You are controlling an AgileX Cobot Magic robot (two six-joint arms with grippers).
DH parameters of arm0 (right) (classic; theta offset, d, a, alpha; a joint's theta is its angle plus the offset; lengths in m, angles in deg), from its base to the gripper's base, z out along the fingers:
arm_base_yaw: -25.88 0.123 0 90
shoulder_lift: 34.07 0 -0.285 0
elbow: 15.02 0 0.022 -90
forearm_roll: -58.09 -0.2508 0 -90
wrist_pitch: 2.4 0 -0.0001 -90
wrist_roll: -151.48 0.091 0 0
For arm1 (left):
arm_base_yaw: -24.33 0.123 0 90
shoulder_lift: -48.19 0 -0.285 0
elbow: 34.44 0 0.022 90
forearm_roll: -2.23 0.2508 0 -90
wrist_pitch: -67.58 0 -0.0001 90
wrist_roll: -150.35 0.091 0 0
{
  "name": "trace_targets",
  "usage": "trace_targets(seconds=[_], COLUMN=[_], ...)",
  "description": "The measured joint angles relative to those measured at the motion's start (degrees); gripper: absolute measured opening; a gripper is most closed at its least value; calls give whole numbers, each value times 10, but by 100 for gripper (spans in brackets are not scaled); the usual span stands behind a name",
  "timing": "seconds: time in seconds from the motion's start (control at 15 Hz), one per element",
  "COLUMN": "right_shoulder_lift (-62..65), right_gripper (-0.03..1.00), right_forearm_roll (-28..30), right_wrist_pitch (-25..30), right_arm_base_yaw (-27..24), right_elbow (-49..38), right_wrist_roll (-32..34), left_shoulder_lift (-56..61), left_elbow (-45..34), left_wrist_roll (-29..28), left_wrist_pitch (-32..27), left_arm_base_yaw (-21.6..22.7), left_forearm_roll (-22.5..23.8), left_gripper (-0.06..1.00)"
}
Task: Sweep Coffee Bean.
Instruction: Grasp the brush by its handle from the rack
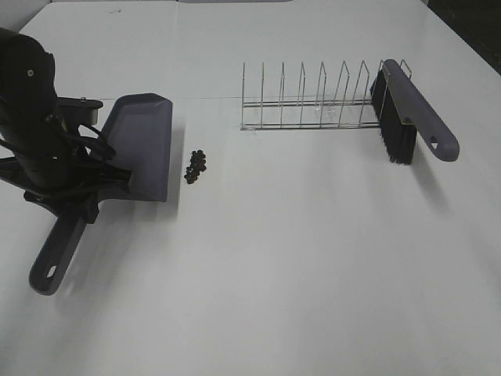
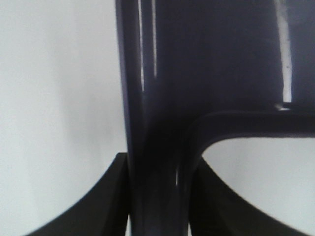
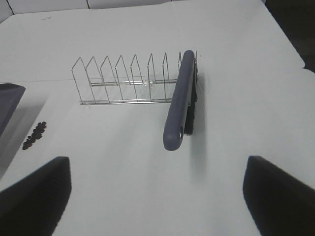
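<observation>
The coffee beans (image 1: pixel 196 165) lie in a small dark cluster on the white table, just right of the grey-purple dustpan's blade (image 1: pixel 145 145). My left gripper (image 1: pixel 94 184) is shut on the dustpan's handle neck, which fills the left wrist view (image 2: pixel 211 59), with a dark finger (image 2: pixel 106 201) on either side of it. The dustpan rests with its blade edge facing the beans. My right gripper (image 3: pixel 157 164) is open and empty, out of the exterior high view, and faces the brush (image 3: pixel 178 98) from a distance. The right wrist view also shows the beans (image 3: pixel 34 135).
A wire dish rack (image 1: pixel 305 102) stands at the back middle. The brush (image 1: pixel 411 117), with black bristles and a grey-purple handle, leans in the rack's right end. The table's dark edge (image 1: pixel 470 31) runs at the far right.
</observation>
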Motion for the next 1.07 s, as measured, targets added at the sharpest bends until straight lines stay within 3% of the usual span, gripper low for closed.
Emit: trace_targets(seconds=[0.13,0.33,1.0,1.07], right_shoulder_lift=[-155,-288,-719,-799], right_gripper=[79,79,73,73], right_forearm_roll=[-2,-3,33,33], right_wrist_pitch=[-47,-56,88,132], right_arm_base_yaw=[0,0,0,0], right_elbow=[43,128,524,620], right_wrist_roll=[-14,-48,-65,-60], left_shoulder_lift=[0,0,0,0], left_elbow=[0,0,0,0], left_wrist_roll=[6,10,10,10], left_wrist_pitch=[0,1,5,5], left_arm_base_yaw=[0,0,0,0], left_forearm_roll=[0,0,0,0], left_gripper=[27,27,27,27])
